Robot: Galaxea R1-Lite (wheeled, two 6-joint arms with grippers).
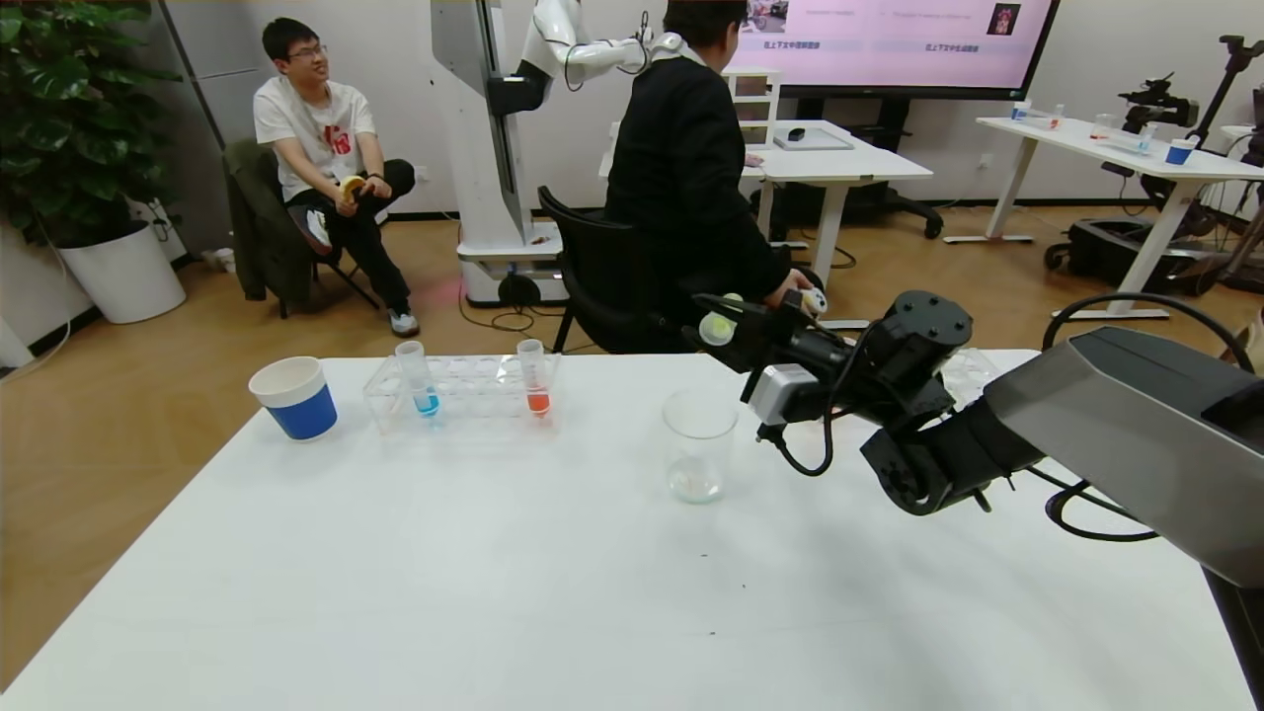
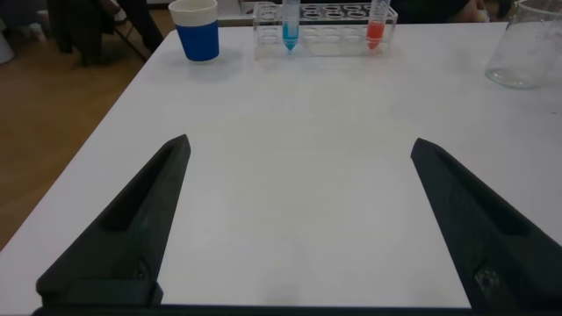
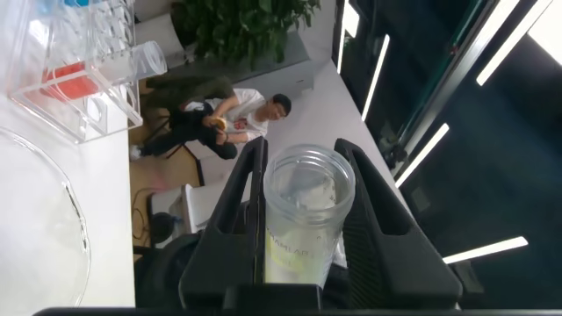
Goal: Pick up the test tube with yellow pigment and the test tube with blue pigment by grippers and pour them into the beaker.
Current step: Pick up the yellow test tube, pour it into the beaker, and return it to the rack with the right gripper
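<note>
Right arm (image 1: 1116, 434) fills the near side at four o'clock, its pincer (image 1: 736, 321) clamped on the yellow tube (image 1: 717, 328), lying near level just above the beaker (image 1: 699, 444). Tipped off-line, leftover drops would miss the rim onto the counter (image 1: 494, 592). At ten o'clock the blue tube (image 1: 422, 380) waits in the rack (image 1: 464, 390); the left pincer (image 2: 299, 219), jaws wide, could knock it over.

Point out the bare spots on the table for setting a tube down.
Free: the wide white table in front of the beaker, and the gap between beaker and tube rack. Crowded: beside the beaker, where the right gripper holds a tube.
</note>
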